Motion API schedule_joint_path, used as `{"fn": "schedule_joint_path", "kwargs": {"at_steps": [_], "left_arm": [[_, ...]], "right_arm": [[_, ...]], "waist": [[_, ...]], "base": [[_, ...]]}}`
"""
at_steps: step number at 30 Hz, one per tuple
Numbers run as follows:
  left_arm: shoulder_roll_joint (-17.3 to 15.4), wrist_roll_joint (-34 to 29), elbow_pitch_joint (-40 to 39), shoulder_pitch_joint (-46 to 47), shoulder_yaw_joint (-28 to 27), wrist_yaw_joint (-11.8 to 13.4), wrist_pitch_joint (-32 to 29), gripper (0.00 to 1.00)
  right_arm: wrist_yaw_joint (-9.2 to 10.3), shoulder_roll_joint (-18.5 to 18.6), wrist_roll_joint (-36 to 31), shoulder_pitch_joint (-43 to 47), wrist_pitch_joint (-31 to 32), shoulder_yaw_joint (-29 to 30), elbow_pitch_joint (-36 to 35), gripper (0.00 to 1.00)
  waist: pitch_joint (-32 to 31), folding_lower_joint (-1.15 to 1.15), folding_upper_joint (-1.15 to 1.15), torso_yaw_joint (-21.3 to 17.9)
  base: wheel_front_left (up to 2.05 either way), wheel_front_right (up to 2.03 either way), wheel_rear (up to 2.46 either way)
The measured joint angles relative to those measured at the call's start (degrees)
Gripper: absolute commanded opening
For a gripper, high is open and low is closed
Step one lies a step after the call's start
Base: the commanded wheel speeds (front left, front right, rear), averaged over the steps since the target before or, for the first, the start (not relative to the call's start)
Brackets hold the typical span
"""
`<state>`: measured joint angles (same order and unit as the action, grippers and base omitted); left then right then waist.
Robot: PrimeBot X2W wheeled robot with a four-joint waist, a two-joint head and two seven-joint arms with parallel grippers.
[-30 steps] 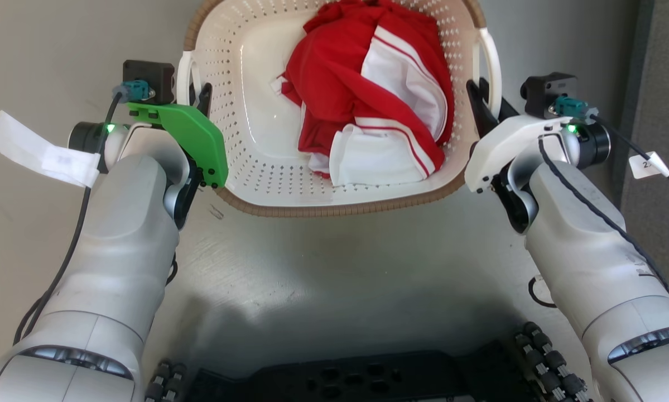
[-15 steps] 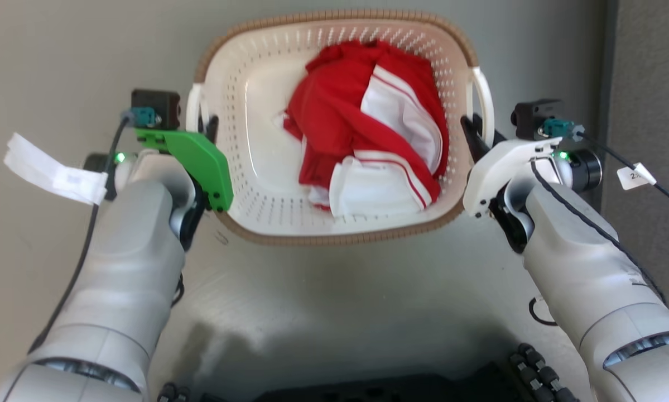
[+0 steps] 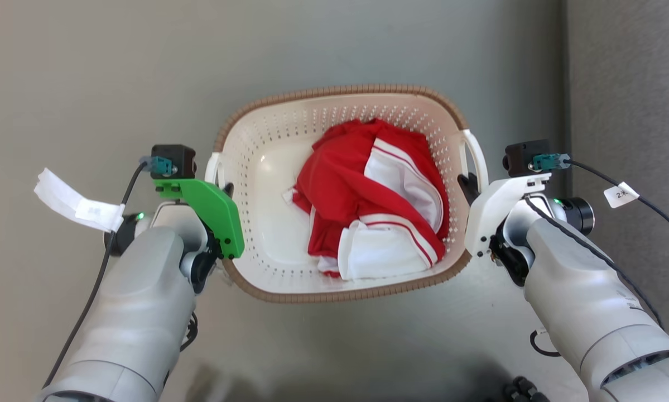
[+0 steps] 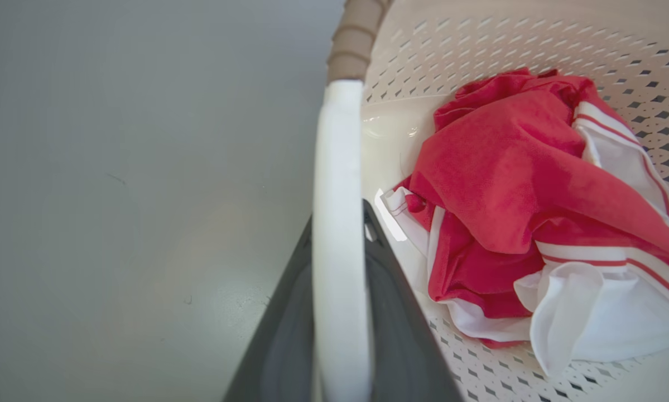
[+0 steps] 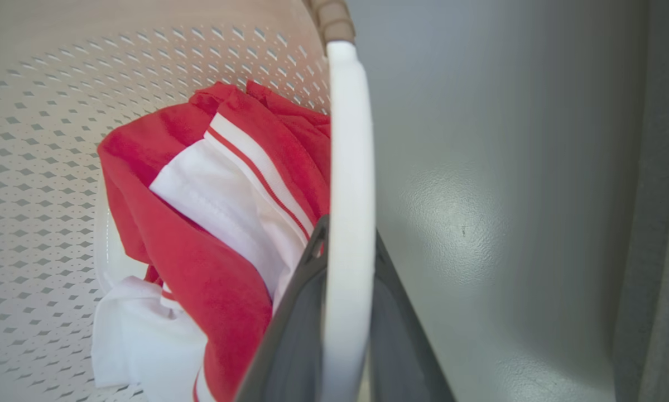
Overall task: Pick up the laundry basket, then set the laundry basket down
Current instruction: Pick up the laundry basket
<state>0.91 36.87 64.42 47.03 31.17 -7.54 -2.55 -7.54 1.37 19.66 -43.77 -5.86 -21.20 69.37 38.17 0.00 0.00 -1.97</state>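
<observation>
Head view is showing the laundry basket (image 3: pixel 340 91) hanging between the two arms, out in front of the robot over the grey floor (image 3: pixel 116 84), with a red and white garment (image 3: pixel 367 201) lying bundled inside it. The left gripper (image 3: pixel 224 191) is clamping the basket's left handle (image 4: pixel 337 167). In the left wrist view its two dark fingers are sitting tight against either side of the white bar, so the jaws are nearly closed on it. The right gripper (image 3: pixel 468 187) is doing the same on the right handle (image 5: pixel 348 139). Judging by how far below the floor is looking in both wrist views, the basket is probably being held aloft, so the pick-up part seems done and the setting-down part is coming. That next move is calling for both arms to be lowering together, keeping the rim level so the garment is not sliding out, and only then opening the jaws.
</observation>
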Motion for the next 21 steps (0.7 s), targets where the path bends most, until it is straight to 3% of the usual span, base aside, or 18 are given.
{"fn": "schedule_joint_path", "kwargs": {"at_steps": [21], "left_arm": [[-0.22, 7.13, 0.66, -5.00, 2.43, 0.05, -7.82, 0.00]], "right_arm": [[-0.03, 0.01, 6.46, 5.61, 10.22, -4.41, 0.46, 0.00]], "waist": [[-15.12, 0.00, 0.00, -0.77]], "base": [[0.00, 0.00, 0.00]]}}
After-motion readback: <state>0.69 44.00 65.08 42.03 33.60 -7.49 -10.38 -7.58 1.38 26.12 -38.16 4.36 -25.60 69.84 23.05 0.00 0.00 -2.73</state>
